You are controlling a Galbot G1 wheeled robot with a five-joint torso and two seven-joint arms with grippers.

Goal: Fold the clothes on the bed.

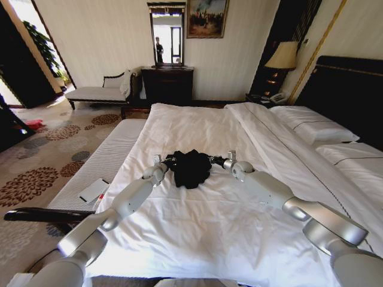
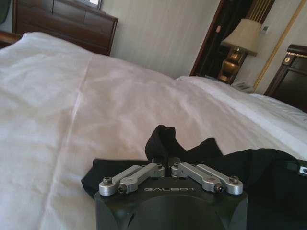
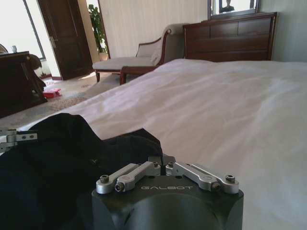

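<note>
Black T-shirt (image 1: 191,168) bunched between both grippers

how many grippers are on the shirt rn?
2. The left gripper pinches the T-shirt at its left edge on the bed; the right gripper pinches its right edge. Both sets of fingers are closed on black fabric in the wrist views.

You can't read any lettering on the black T-shirt (image 1: 191,167); it lies bunched, its shape hidden in folds. Each wrist view's edge cuts the shirt off. The fingertips of the left gripper (image 2: 165,168) and the right gripper (image 3: 161,163) are closed on cloth.
</note>
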